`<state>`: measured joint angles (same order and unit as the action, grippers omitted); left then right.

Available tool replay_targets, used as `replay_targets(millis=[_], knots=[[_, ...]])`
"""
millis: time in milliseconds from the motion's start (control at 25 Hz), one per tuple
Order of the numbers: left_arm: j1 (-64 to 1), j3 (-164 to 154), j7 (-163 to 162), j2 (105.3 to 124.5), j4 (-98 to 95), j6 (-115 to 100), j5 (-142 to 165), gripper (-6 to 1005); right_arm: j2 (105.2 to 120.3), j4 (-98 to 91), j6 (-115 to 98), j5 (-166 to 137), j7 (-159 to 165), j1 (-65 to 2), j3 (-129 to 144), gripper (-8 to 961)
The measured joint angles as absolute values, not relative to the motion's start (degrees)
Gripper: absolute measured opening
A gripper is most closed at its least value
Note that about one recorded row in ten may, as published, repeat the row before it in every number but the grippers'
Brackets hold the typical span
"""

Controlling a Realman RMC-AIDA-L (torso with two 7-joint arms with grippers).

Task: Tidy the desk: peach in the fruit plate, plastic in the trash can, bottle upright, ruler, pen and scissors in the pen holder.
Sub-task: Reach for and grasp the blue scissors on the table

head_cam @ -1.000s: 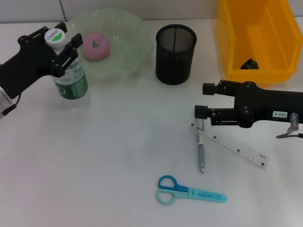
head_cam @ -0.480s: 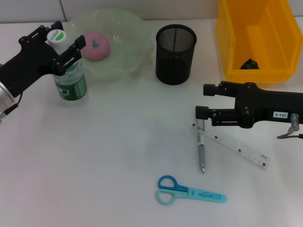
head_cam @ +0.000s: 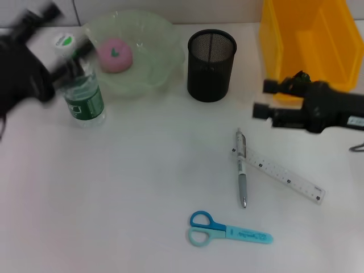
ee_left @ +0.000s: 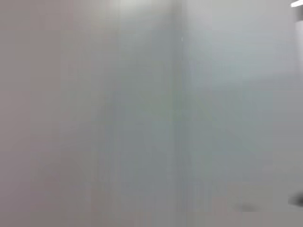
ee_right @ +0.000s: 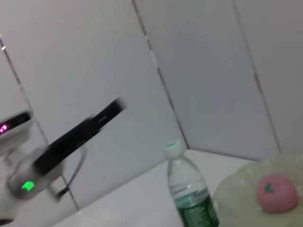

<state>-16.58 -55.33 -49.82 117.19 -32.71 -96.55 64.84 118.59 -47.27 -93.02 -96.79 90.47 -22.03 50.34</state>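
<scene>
Nearest lie blue scissors (head_cam: 227, 228), then a pen (head_cam: 241, 175) touching a clear ruler (head_cam: 282, 176) on the white tabletop (head_cam: 142, 182). Beyond, the right gripper (head_cam: 263, 98) hovers with jaws parted, empty. The bottle (head_cam: 83, 91) stands upright beside the blurred left gripper (head_cam: 68, 48), which is open and empty. The peach (head_cam: 115, 54) sits in the fruit plate (head_cam: 162, 40).

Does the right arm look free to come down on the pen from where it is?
Probably yes. The right gripper hangs above the table near the yellow bin, and the pen lies uncovered nearby, its upper end touching only the ruler.

No wording can be read: the clear plastic bottle's green label (head_cam: 85, 105) and the translucent ruler's marks (head_cam: 281, 176) are illegible.
</scene>
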Motion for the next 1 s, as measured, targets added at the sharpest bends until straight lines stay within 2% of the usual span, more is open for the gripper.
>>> replay_targets(millis=[80, 120, 160, 320, 440, 640, 1000], knots=[[-16.28, -57.32, -49.85, 116.47, -32.80, -103.76, 70.40, 802, 118.07, -50.04, -93.65, -97.31, 94.05, -22.09, 49.64, 833], [-16.27, -57.70, -49.92, 116.49, -32.75, -104.56, 72.48, 802, 117.34, -53.74, -94.20, -98.91, 98.88, -22.34, 49.76, 833], [-16.27, -57.70, -49.92, 116.49, -32.75, -104.56, 72.48, 802, 117.34, -53.74, -94.20, -98.91, 98.88, -22.34, 49.76, 833], [-16.45, -57.66, -51.03, 117.99, -31.47, -101.25, 84.45, 802, 116.96, -66.97, -99.44, -110.21, 111.00, -24.22, 50.76, 833], [-16.33, -57.82, -51.64, 118.21, -30.84, -99.23, 86.30, 802, 117.70, -83.01, -110.00, -128.85, 122.69, -28.47, 57.00, 832], [-16.58, -57.53, -53.12, 118.03, -30.03, -98.80, 87.38, 802, 119.18, -90.62, -117.40, -138.80, 126.01, -32.70, 65.74, 832], [-16.68, -56.62, -53.54, 117.79, -30.01, -98.19, 87.53, 802, 119.49, -90.91, -113.35, -142.60, 131.57, -35.87, 86.57, 832]])
